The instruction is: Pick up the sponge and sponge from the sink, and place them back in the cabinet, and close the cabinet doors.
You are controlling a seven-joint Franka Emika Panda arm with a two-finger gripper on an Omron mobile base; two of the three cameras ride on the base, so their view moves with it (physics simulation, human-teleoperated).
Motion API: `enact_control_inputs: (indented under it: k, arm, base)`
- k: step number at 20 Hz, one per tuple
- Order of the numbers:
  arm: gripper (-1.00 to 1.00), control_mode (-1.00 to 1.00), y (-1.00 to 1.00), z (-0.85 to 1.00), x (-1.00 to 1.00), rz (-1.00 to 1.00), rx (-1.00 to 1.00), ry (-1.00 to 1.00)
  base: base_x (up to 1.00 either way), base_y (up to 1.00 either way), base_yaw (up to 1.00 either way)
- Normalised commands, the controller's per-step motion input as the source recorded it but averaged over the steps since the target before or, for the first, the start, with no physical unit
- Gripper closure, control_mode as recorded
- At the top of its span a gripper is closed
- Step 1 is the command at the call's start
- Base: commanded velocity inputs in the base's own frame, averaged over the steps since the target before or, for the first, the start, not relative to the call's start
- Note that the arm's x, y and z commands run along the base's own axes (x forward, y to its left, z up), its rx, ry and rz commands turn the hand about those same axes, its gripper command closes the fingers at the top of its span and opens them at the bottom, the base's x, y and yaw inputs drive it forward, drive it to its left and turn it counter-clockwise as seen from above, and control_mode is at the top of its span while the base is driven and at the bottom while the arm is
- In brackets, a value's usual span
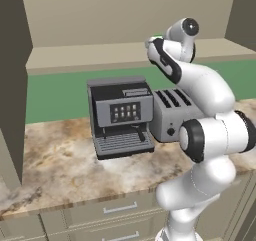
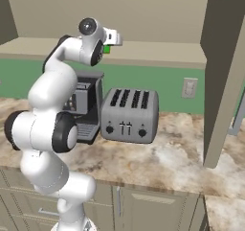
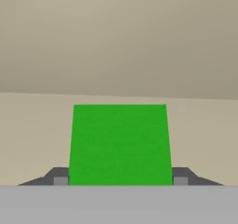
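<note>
Left to right: dark brown cabinet side panel (image 1: 12, 80), flat and matte, at far left. Beige cabinet shelf (image 1: 85, 55), plain and smooth, running the full width under a beige back wall; front edge bare along most of its length. Below it a green backsplash. One black-and-grey coffee machine (image 1: 121, 116), boxy, with slotted drip tray, on a marbled brown-white countertop (image 1: 60, 165). One grey four-slot toaster (image 2: 129, 115), rounded corners, just beside the machine on the right. One wall outlet (image 2: 190, 87) further right. Open cabinet door (image 2: 225, 76), beige, standing tall at far right. Beige drawers (image 1: 107, 210) with short handles beneath the counter edge.

One sponge (image 3: 120, 144), bright green top, flat rectangle, faint grainy texture, up at shelf level. Gripper (image 3: 120, 180) clamped on it, a dark fingertip against each side edge. Shelf surface ahead of the sponge bare.
</note>
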Motion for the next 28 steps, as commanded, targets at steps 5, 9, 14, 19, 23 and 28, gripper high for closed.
enact_control_inputs:
  k: [5, 9, 14, 19, 23, 28]
  arm:
    - [1.0, -1.0, 0.0, -0.1, 0.26, 0.0, 0.0, 0.0]
    - [1.0, -1.0, 0.0, -0.08, 0.22, 0.0, 0.0, 0.0]
    - [1.0, -1.0, 0.0, 0.0, 0.02, 0.01, 0.0, 0.0]
    - [-1.0, -1.0, 0.0, 0.0, 0.0, 0.0, 0.0, 0.0]
    - [-1.0, -1.0, 0.0, 0.0, 0.0, 0.0, 0.0, 0.0]
    - [-1.0, -1.0, 0.0, 0.0, 0.0, 0.0, 0.0, 0.0]
  base:
    - [0.0, 0.0, 0.0]
    - [0.0, 0.0, 0.0]
    - [0.0, 0.0, 0.0]
    - [0.0, 0.0, 0.0]
    - [0.0, 0.0, 0.0]
    - [0.0, 0.0, 0.0]
